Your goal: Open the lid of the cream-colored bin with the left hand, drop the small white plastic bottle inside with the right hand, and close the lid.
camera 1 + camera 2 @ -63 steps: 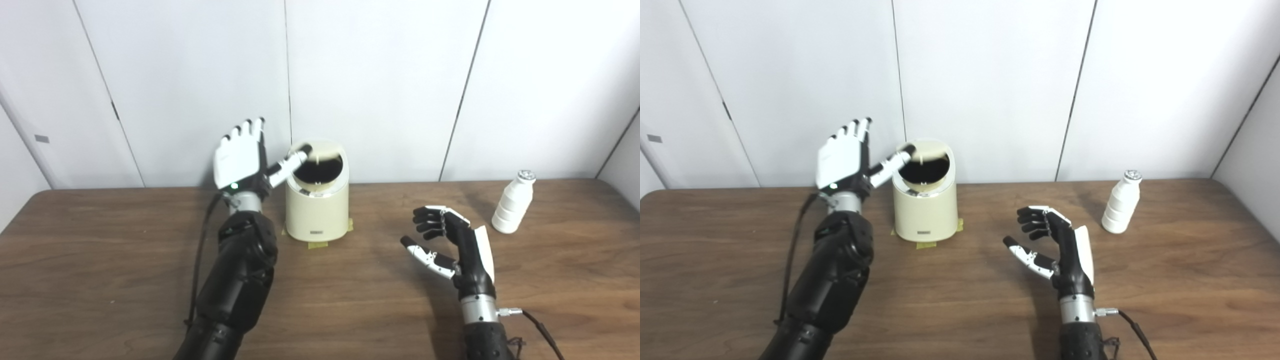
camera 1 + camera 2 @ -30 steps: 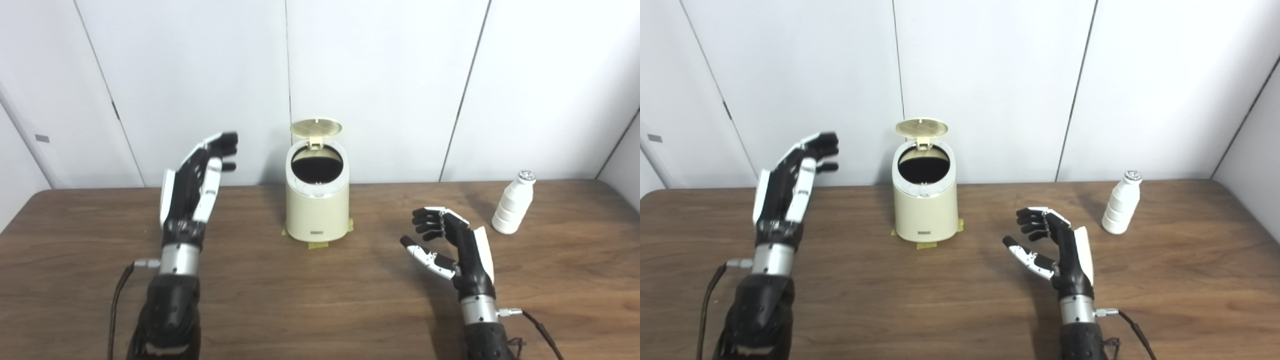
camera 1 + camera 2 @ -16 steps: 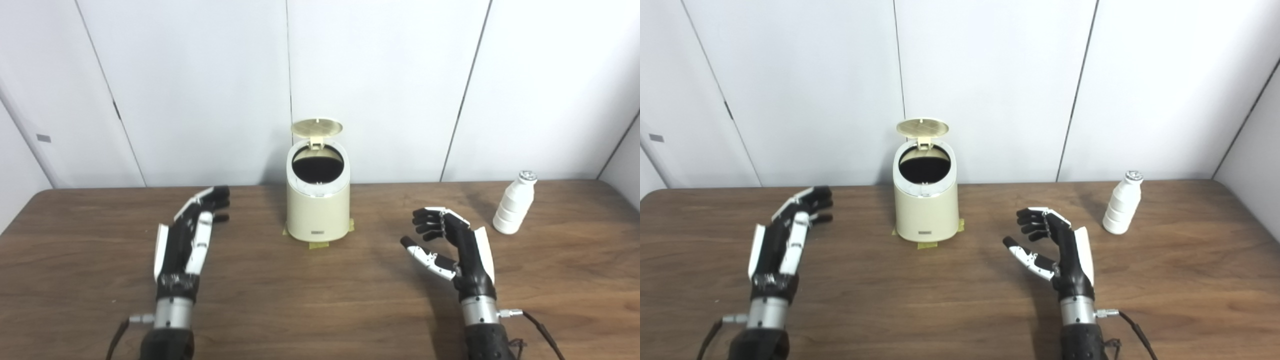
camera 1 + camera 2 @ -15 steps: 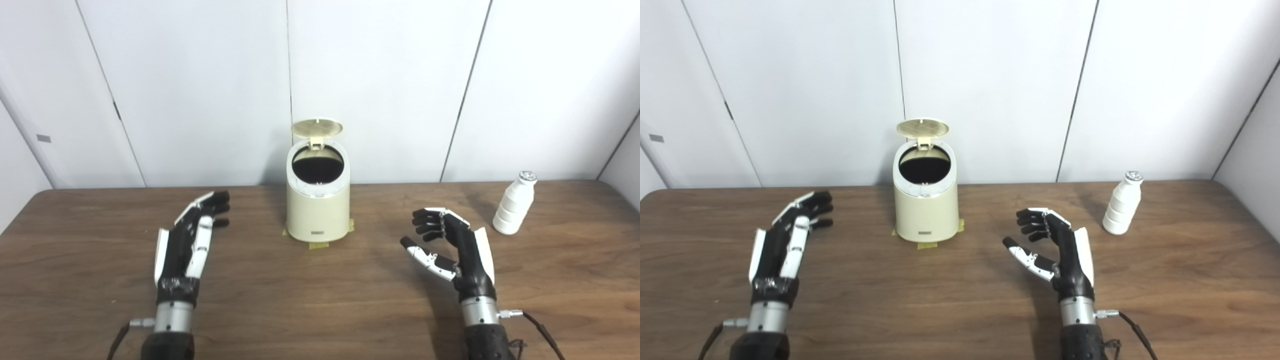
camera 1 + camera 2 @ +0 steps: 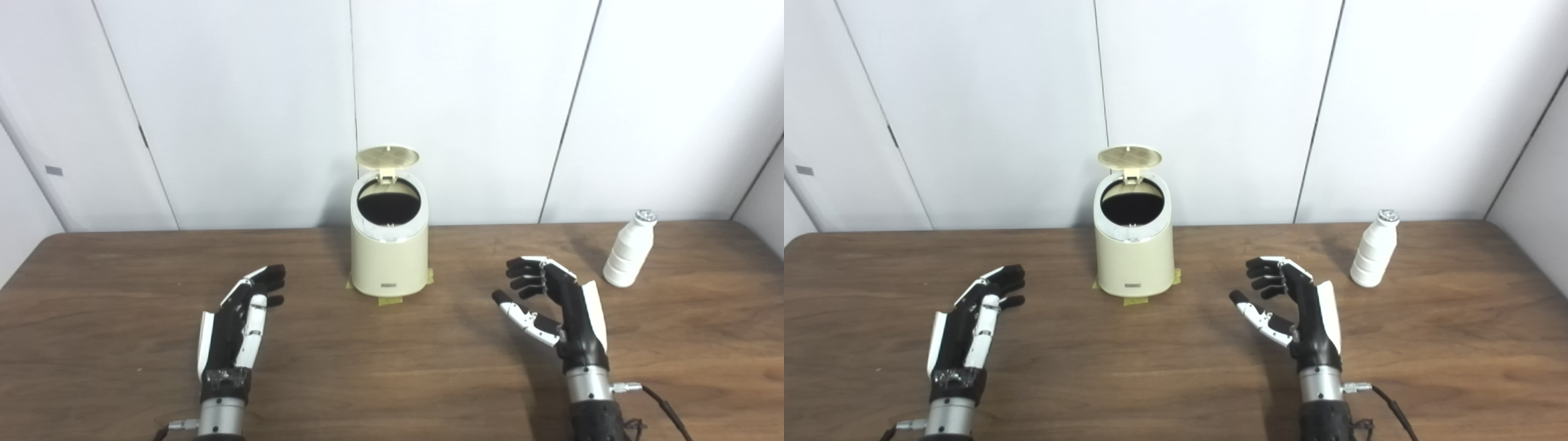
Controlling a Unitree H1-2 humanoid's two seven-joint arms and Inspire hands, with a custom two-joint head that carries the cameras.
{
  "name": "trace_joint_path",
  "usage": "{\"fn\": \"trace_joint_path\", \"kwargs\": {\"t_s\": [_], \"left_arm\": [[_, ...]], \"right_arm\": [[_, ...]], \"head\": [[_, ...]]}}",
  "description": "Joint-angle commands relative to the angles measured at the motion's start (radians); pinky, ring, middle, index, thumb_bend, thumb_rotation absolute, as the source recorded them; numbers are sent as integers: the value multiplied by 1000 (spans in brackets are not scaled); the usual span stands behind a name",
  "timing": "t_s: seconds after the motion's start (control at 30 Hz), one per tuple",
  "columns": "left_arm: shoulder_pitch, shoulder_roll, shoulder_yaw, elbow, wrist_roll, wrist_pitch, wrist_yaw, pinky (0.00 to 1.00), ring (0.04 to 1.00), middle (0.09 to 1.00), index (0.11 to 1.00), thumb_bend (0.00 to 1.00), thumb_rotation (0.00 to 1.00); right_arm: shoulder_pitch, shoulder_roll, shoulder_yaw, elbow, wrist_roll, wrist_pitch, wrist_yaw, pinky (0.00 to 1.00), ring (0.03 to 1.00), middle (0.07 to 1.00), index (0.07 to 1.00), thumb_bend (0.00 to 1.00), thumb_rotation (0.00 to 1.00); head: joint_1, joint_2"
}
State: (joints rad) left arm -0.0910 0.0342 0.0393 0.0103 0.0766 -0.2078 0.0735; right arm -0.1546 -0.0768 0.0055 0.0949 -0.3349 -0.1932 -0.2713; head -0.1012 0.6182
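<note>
Reaching for the bottle (image 5: 627, 249), upright well to the right of the bin (image 5: 389, 245) on the bench (image 5: 392, 367), comes next, we judge; the lid (image 5: 387, 156) stands open. Our right hand (image 5: 554, 303) is empty, fingers apart; we should wrap its body low. Our left hand (image 5: 236, 324) rests open, empty.

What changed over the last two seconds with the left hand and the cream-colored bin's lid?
The left hand left the round hinged lid of the cream-colored cylindrical bin, drew back toward the robot and came down low over the brown wooden table, open. The lid, then half raised, now stands fully open. The right hand, open, and the small white plastic bottle stayed put.
</note>
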Motion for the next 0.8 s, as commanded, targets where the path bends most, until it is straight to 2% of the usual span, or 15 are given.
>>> {"fn": "trace_joint_path", "kwargs": {"t_s": [0.0, 0.07, 0.17, 0.27, 0.37, 0.47, 0.53, 0.63, 0.7, 0.77], "left_arm": [[-14, 14, -4, 6, 23, -42, 2, 722, 787, 780, 758, 161, 759], [-12, 20, -8, 11, 30, -51, -1, 718, 785, 781, 761, 179, 782], [-8, 22, -11, 12, 35, -55, 0, 710, 778, 776, 758, 189, 778], [-7, 21, -11, 13, 39, -51, 4, 706, 775, 772, 752, 194, 767], [-5, 20, -11, 11, 40, -43, 5, 703, 773, 771, 751, 193, 751], [-5, 23, -11, 17, 42, -49, 5, 704, 773, 771, 752, 184, 750], [-6, 26, -11, 22, 46, -56, 5, 701, 772, 771, 752, 184, 762], [-6, 26, -12, 23, 49, -57, 6, 696, 770, 771, 752, 179, 775], [-6, 26, -13, 23, 51, -54, 6, 695, 771, 771, 751, 167, 777], [-5, 26, -15, 22, 51, -50, 5, 696, 771, 770, 752, 161, 780]], "right_arm": [[-8, 10, -15, -56, 30, -40, -6, 490, 569, 603, 596, 333, 211], [-21, 3, -30, -96, 53, -37, 6, 503, 583, 610, 601, 333, 203], [-47, -22, -51, -125, 68, -73, 12, 514, 591, 614, 605, 333, 212], [-83, -57, -86, -116, 90, -122, 3, 521, 590, 623, 612, 393, 318], [-104, -84, -109, -131, 109, -134, 14, 543, 609, 640, 623, 474, 330], [-136, -110, -128, -198, 74, -103, 15, 501, 607, 637, 626, 565, 339], [-159, -128, -141, -233, 104, -86, 31, 491, 615, 648, 638, 614, 342], [-180, -139, -163, -261, 134, -57, 45, 526, 646, 676, 663, 654, 293], [-198, -148, -180, -278, 92, -26, 35, 540, 654, 688, 677, 656, 227], [-211, -163, -195, -284, 71, -3, 37, 540, 662, 697, 693, 679, 215]], "head": [[-1, 1], [-1, 1], [-7, 1], [-9, 2], [-11, 3], [-12, 3], [-13, 4], [-9, 5], [-7, 4], [-7, 4]]}}
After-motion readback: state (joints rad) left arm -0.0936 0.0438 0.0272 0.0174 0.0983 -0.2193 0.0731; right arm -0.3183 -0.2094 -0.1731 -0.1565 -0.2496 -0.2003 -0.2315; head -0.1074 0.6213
